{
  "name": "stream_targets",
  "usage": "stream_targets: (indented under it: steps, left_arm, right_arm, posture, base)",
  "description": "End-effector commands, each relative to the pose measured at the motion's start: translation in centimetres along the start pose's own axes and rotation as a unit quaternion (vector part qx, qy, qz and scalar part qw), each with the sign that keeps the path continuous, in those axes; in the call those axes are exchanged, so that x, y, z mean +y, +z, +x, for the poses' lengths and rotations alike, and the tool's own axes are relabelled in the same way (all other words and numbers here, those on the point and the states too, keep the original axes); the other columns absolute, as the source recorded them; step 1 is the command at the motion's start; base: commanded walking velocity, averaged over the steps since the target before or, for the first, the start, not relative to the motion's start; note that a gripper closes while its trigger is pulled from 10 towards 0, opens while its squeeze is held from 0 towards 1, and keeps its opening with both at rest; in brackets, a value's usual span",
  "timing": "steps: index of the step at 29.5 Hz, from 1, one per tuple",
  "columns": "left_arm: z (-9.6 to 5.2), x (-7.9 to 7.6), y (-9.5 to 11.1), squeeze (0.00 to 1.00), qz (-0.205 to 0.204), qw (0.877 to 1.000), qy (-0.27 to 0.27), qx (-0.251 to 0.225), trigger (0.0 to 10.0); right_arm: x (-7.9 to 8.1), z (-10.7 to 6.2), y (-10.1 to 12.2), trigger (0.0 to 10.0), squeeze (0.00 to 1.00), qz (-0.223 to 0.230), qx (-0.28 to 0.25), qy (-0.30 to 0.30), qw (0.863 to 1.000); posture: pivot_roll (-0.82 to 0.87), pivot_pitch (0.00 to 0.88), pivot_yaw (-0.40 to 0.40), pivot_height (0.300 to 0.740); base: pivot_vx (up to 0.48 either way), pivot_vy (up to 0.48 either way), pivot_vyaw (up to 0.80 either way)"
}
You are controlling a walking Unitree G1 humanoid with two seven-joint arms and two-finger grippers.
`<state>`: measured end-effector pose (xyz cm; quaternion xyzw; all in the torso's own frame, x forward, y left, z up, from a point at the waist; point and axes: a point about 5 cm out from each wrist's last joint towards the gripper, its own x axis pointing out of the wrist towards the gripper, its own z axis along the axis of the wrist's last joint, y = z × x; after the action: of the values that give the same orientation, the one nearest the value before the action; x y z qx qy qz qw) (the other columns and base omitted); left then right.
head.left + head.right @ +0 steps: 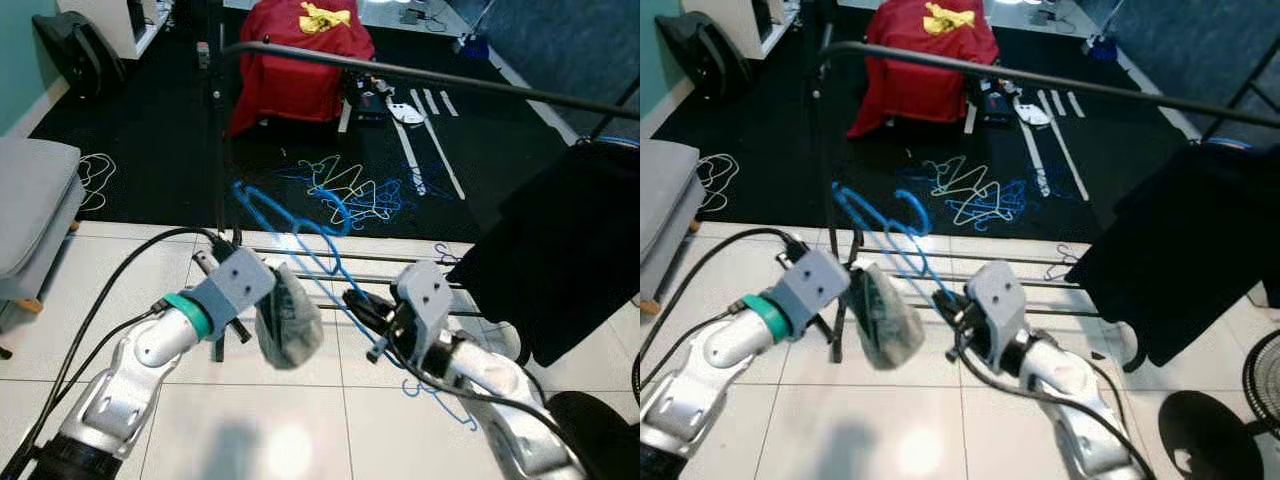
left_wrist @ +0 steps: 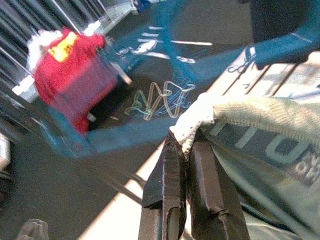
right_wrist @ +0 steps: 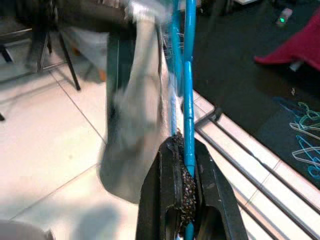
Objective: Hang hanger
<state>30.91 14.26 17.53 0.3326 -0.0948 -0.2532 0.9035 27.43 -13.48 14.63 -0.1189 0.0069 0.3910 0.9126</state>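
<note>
Two grippers share the load. The right gripper (image 3: 186, 165) is clenched on one shoulder of a blue hanger (image 1: 290, 235), which runs straight up between its black fingers in the right wrist view. The left gripper (image 2: 187, 155) pinches the pale hem of a grey-green garment (image 1: 288, 318), which sags in a bundle between the arms. From the right gripper, the hanger's long axis slants up and away toward the robot's left, its free end toward the black rail (image 1: 420, 75) overhead but well short of it. A dark garment (image 1: 560, 255) already hangs at the rail's right end. More hangers (image 1: 350, 190) lie on the black mat beyond. The carrying step seems underway; next, the hook likely needs lifting above the rail and lowering over it.
</note>
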Motion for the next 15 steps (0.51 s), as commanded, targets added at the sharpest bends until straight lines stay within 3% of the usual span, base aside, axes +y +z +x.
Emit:
stream_targets:
  steps: [1, 3, 4, 5, 6, 7, 8, 10, 15]
  left_arm:
    - [0.0, 0.3, 0.1, 0.0, 0.009, 1.0, -0.004, -0.011, 10.0]
    - [-0.9, 2.4, 0.2, 0.0, 0.015, 1.0, -0.002, -0.024, 10.0]
    - [-1.6, 3.7, 0.2, 0.0, 0.043, 0.999, 0.002, -0.023, 10.0]
    - [-1.6, 3.7, 0.2, 0.0, 0.043, 0.999, 0.002, -0.023, 10.0]
    - [-2.2, 4.9, 0.0, 0.0, 0.088, 0.996, 0.003, -0.015, 10.0]
    - [-2.2, 4.9, 0.0, 0.0, 0.088, 0.996, 0.003, -0.015, 10.0]
    - [-2.8, 5.8, -0.2, 0.0, 0.121, 0.993, 0.001, 0.0, 10.0]
    - [-3.4, 6.5, -0.6, 0.0, 0.129, 0.991, 0.007, 0.017, 10.0]
    - [-3.7, 6.7, -1.6, 0.0, 0.135, 0.99, 0.028, 0.04, 10.0]
  right_arm:
    - [0.0, -0.4, 0.2, 10.0, 0.0, -0.008, 0.001, 0.005, 1.0]
    - [-0.2, -0.7, 0.7, 10.0, 0.0, -0.007, -0.003, 0.008, 1.0]
    - [-0.2, -0.7, 0.9, 10.0, 0.0, -0.008, -0.005, 0.015, 1.0]
    - [-0.2, -0.7, 0.9, 10.0, 0.0, -0.008, -0.005, 0.015, 1.0]
    - [-0.2, -0.6, 1.1, 10.0, 0.0, -0.011, -0.008, 0.018, 1.0]
    - [-0.2, -0.6, 1.1, 10.0, 0.0, -0.011, -0.008, 0.018, 1.0]
    - [-0.4, -0.4, 1.4, 10.0, 0.0, -0.015, -0.014, 0.013, 1.0]
    - [-1.1, 0.1, 1.8, 10.0, 0.0, -0.014, -0.029, -0.02, 0.999]
    - [-1.3, 0.4, 2.5, 10.0, 0.0, -0.019, -0.043, -0.04, 0.998]
  posture:
    - [-0.02, 0.05, -0.013, 0.74]
    - [-0.01, 0.051, -0.007, 0.74]
    - [0.0, 0.053, -0.005, 0.74]
    - [0.0, 0.053, -0.005, 0.74]
    - [0.01, 0.054, -0.003, 0.74]
    - [0.01, 0.054, -0.003, 0.74]
    - [0.01, 0.054, -0.003, 0.74]
    - [0.02, 0.056, 0.004, 0.74]
    - [0.01, 0.059, 0.013, 0.74]
  base:
    - [0.0, 0.0, 0.0]
    - [0.0, 0.0, 0.0]
    - [0.0, 0.0, 0.0]
    - [0.0, 0.0, 0.0]
    - [0.0, 0.0, 0.0]
    - [0.0, 0.0, 0.0]
    - [0.0, 0.0, 0.0]
    - [0.0, 0.0, 0.0]
    - [0.0, 0.0, 0.0]
